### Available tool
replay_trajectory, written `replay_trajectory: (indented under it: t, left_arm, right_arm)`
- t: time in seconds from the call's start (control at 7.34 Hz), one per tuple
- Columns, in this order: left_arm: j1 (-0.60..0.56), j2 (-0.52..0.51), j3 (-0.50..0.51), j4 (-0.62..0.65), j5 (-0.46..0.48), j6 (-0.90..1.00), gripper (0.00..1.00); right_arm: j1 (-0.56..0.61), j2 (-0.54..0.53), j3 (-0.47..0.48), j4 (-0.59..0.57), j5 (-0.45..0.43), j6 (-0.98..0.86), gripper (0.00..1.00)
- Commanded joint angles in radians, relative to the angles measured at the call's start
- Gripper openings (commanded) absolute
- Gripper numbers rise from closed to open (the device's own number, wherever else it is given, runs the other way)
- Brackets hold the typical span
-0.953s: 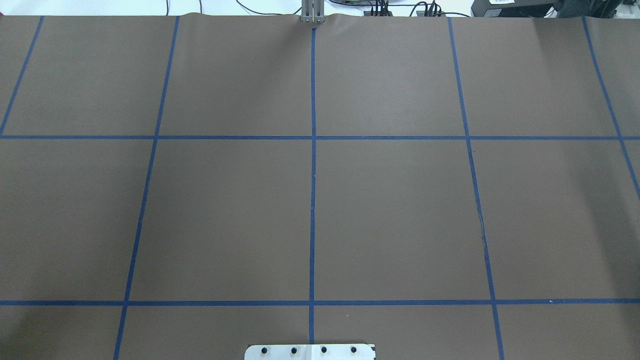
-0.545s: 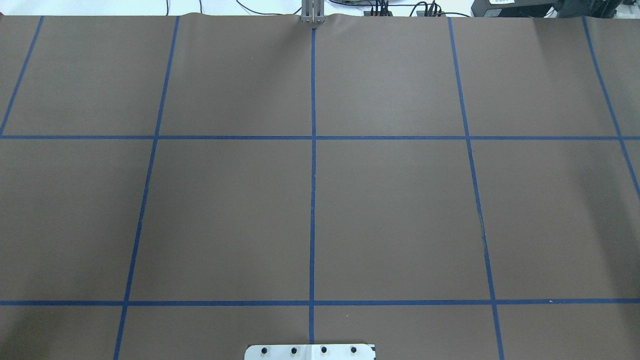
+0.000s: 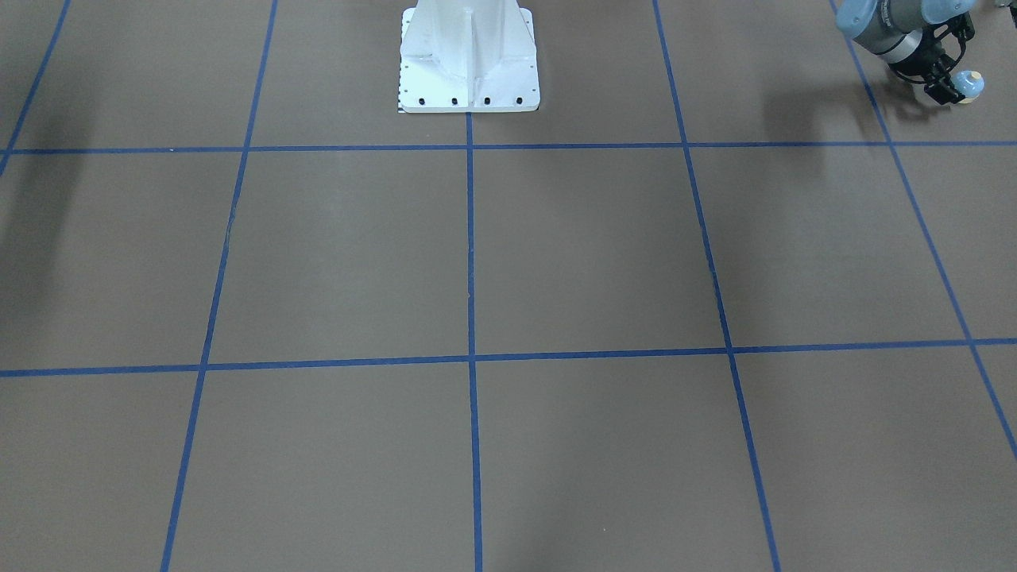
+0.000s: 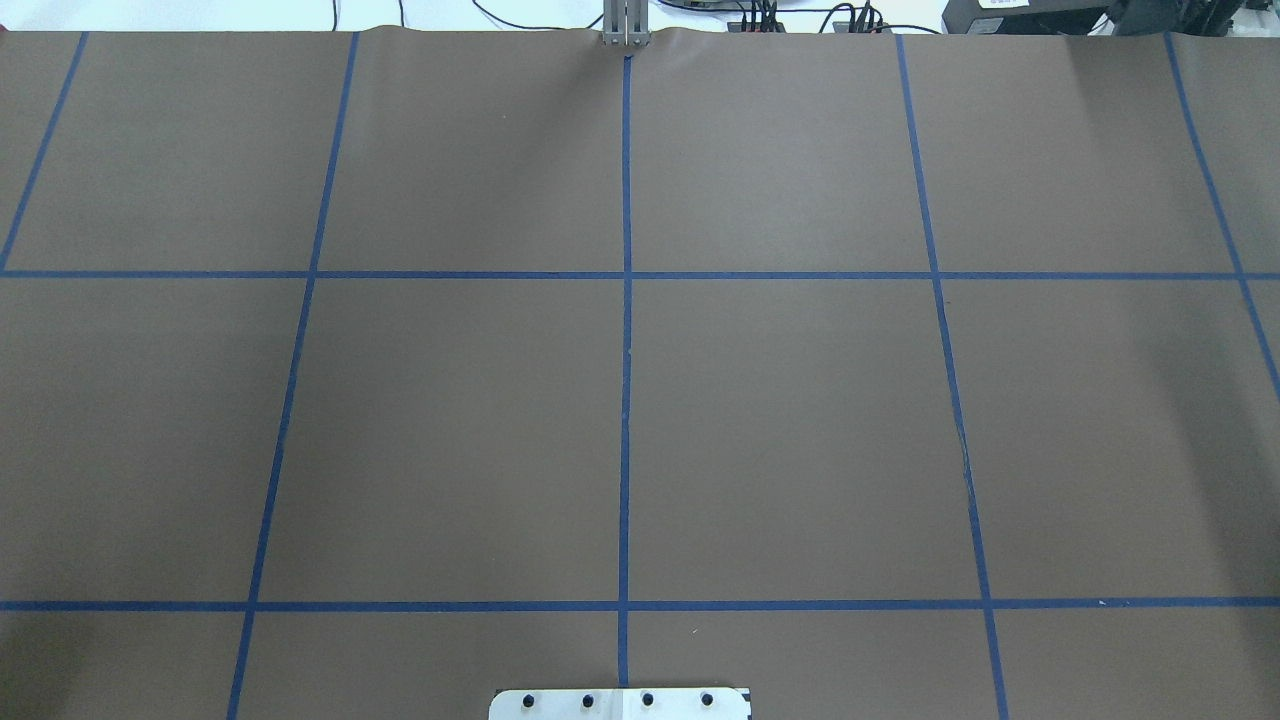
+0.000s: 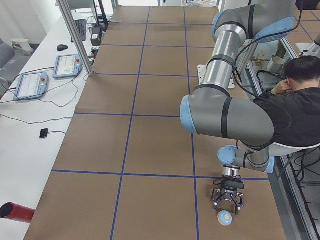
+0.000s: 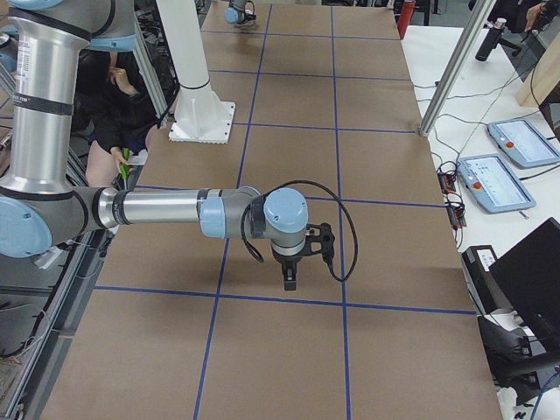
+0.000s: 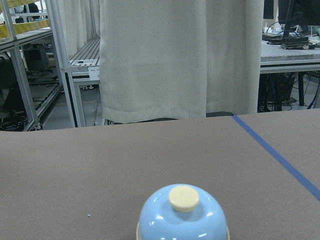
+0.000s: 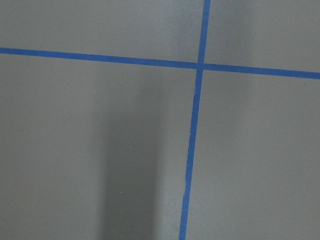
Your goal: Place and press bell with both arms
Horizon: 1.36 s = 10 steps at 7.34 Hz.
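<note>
The light-blue bell [image 3: 970,82] with its cream button stands on the brown table at my far left end. It also shows in the exterior left view [image 5: 225,218] and low in the left wrist view [image 7: 183,216]. My left gripper [image 3: 953,89] is low over the table just behind the bell, with its fingers [image 5: 216,204] spread apart; the bell lies just beyond the fingertips, not between them. My right gripper [image 6: 290,282] points down above the table towards the right end; I cannot tell whether it is open or shut. Neither arm shows in the overhead view.
The white bolted pedestal [image 3: 469,63] stands at the table's robot side. A seated person [image 5: 295,100] is beside the left arm. Control tablets [image 5: 30,85] and a red cylinder [image 5: 14,212] lie on the white side bench.
</note>
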Motion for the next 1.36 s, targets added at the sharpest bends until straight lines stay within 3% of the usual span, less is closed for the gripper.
replay_trajectory:
  t: [0.0, 0.54, 0.68, 0.95, 1.09, 1.23]
  left_arm:
    - [0.002, 0.0, 0.035, -0.033, 0.001, 0.001, 1.0]
    - [0.021, 0.002, 0.058, -0.045, 0.001, 0.001, 0.99]
    - [0.024, 0.002, 0.06, -0.045, 0.001, -0.001, 0.9]
    - [0.047, 0.002, 0.06, -0.044, -0.001, -0.022, 0.26]
    - [0.062, 0.002, 0.06, -0.045, -0.001, -0.03, 0.01]
    - [0.088, 0.002, 0.059, -0.048, -0.018, -0.057, 0.0]
  right_arm:
    - [0.0, -0.007, 0.008, 0.0, 0.0, 0.0, 1.0]
    - [0.0, -0.007, 0.013, 0.0, 0.0, 0.0, 1.0]
    - [0.0, -0.007, 0.014, 0.0, 0.0, 0.0, 1.0]
    - [0.0, -0.007, 0.014, 0.0, 0.0, 0.0, 1.0]
    - [0.0, -0.007, 0.014, 0.0, 0.0, 0.0, 1.0]
    - [0.0, -0.007, 0.014, 0.0, 0.0, 0.0, 1.0]
